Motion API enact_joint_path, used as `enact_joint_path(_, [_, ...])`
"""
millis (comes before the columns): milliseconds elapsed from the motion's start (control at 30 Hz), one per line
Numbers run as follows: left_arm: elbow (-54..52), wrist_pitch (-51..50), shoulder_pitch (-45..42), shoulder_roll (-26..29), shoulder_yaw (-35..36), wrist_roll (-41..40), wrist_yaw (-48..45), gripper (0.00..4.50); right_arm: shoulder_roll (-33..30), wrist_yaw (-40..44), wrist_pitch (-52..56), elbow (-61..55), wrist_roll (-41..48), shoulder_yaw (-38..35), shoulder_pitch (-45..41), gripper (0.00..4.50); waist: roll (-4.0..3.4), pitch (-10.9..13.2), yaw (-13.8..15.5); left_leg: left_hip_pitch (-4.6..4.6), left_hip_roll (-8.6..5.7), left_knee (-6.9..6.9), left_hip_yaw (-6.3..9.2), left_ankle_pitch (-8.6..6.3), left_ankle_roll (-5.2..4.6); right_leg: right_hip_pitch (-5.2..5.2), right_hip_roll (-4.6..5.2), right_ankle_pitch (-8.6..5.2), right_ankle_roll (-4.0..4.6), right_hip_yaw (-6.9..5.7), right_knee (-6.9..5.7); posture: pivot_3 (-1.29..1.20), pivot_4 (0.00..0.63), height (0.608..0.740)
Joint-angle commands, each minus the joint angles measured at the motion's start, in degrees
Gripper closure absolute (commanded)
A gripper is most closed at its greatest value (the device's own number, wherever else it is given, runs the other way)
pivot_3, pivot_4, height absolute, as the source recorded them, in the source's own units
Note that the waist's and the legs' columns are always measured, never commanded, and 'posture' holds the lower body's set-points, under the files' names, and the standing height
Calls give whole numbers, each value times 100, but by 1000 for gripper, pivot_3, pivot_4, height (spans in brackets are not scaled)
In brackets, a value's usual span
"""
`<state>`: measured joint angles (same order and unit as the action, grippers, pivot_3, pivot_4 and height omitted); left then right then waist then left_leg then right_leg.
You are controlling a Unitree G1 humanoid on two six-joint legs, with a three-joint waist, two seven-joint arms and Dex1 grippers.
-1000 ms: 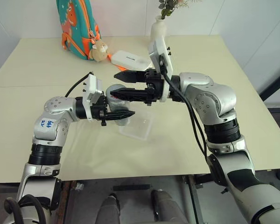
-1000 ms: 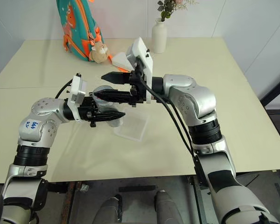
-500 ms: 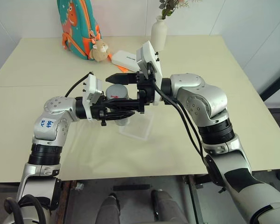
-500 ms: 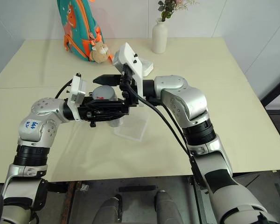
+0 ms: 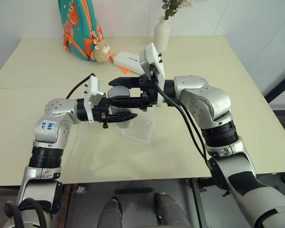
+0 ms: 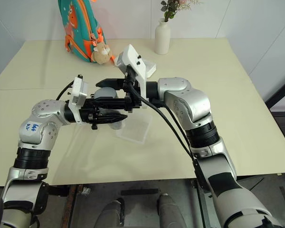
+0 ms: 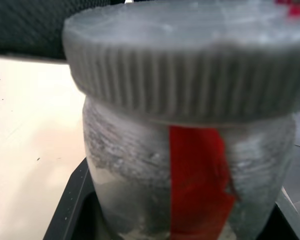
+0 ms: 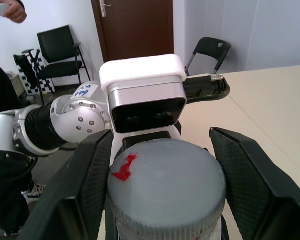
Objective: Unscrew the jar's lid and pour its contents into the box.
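The jar [image 7: 190, 190], greyish translucent with a red stripe, hangs upright above the table with my left gripper [image 5: 133, 115] shut on its body. Its ribbed grey lid [image 8: 165, 185] carries a red mark on top. My right gripper [image 5: 110, 91] reaches in from the right at lid height, its two black fingers [image 8: 90, 190] pressed against opposite sides of the lid [image 5: 117, 91]. The box [image 5: 143, 131], a shallow clear tray, lies on the table just below and to the right of the jar. The contents are hidden inside the jar.
At the table's far edge stand a white vase [image 5: 160, 31] with flowers, a white oblong case [image 5: 130, 59] and a teal backpack [image 5: 78, 26] with a small plush toy [image 5: 100, 51]. A person's hand [image 8: 7, 10] shows far behind.
My right gripper moved slightly left at the lid, opened wide, then closed onto the lid. The left gripper and the jar stayed still.
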<state>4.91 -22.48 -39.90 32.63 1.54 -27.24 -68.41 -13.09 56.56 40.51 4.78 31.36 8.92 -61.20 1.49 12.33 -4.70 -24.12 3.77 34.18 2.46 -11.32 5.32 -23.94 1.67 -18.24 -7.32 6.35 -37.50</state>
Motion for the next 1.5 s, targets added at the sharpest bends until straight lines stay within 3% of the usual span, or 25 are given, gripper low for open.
enact_joint_path(33, [-208, 34, -46, 81, 138, -131, 3, 2499, 302, -335, 466, -173, 878, -805, -161, 1299, 0, 0, 1, 0, 0, 0, 0, 0, 0, 0, 0, 0, 0, 0, 0, 0, 150, 740])
enact_joint_path(133, [-233, 30, -19, 81, 138, -135, 14, 2499, 516, -686, 938, -233, 1697, -1462, -256, 1299, 0, 0, 7, 0, 1, 0, 1, 0, 0, 0, 0, 0, 0, 0, -2, 0, 150, 740])
enact_joint_path(233, [-257, 26, 8, 92, 148, -140, 16, 2499, 401, -852, 1118, -405, 1962, -1671, -160, 1299, 0, 0, 14, 0, 1, 0, 1, 0, 0, 0, 0, 0, 0, 0, -2, 0, 150, 740])
enact_joint_path(467, [-211, 36, -5, 93, 152, -143, 0, 2499, -296, -587, 727, -864, 1181, -911, 242, 1299, 0, 0, -18, -1, 0, -1, 0, 0, 0, 0, 0, -1, 1, 1, 3, 0, 150, 740])
enact_joint_path(700, [-187, 33, -38, 60, 125, -143, -8, 2499, -248, -462, 220, -639, 522, -274, 90, 82, 0, 0, -5, -2, 3, -3, -1, 0, -1, -6, -5, -1, 2, 4, -2, 0, 150, 740])
enact_joint_path(1033, [-235, 8, -6, 52, 135, -158, 34, 2499, -208, -98, -59, -427, 39, 212, 34, 82, 0, 0, 1, -3, 3, -2, -1, 0, 0, -6, -5, -1, 2, 3, -1, 0, 150, 740])
enact_joint_path(1500, [-244, 12, -1, 59, 135, -161, 63, 2499, -144, -54, -180, -247, -39, 62, -36, 82, 0, 0, 0, -3, 3, -2, -1, 0, 0, -6, -5, -1, 2, 3, -1, 0, 150, 740])
